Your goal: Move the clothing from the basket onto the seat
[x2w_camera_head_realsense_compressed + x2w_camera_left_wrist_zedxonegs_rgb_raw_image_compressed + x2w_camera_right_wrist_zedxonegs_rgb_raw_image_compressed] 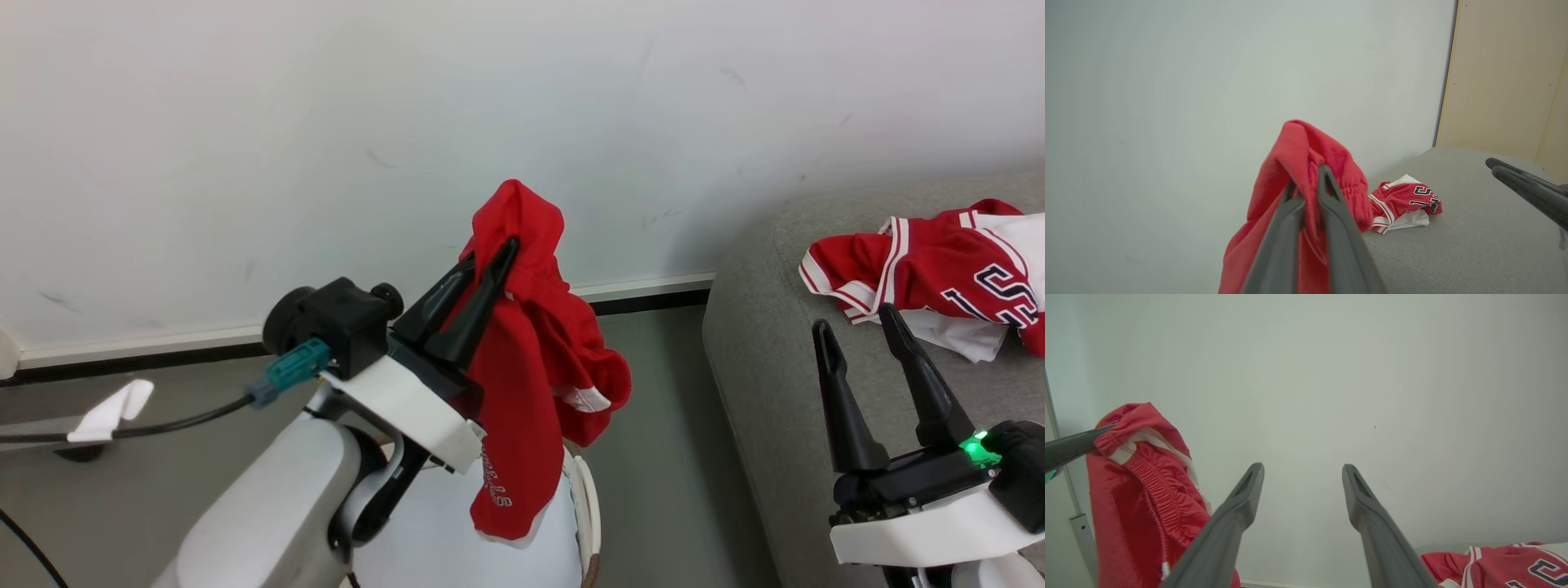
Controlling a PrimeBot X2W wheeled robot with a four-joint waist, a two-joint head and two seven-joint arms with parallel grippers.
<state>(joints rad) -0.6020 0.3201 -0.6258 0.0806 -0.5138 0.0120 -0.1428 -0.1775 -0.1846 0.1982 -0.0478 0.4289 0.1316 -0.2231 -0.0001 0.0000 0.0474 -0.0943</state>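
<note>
Left tool [490,253] is raised in front of the white wall [326,122], and I can see it clamped on a red garment [522,392]: in its own wrist view the two dark fingers sit nearly together with a fold of red cloth pinched between them [1306,179]. That garment drapes over the fingertips and hangs down on the right side of the tool, with white trim at one edge and pale lettering near its lower hem; from my right wrist camera I also make out a gathered band on it [1135,490]. Its lowest part hangs just over the rim of the basket [589,506], which sits low and near, left of the sofa [759,367], on the grey floor [653,408]. The garment is in the air, not over the sofa cushion. Right tool [853,320] is spread wide with nothing between its fingers [1302,469], and it stands over the near part of the sofa. Just beyond its fingertips a red jersey [931,261] with white striped trim and dark numbers lies crumpled on the sofa, toward the far right, close to the wall.
</note>
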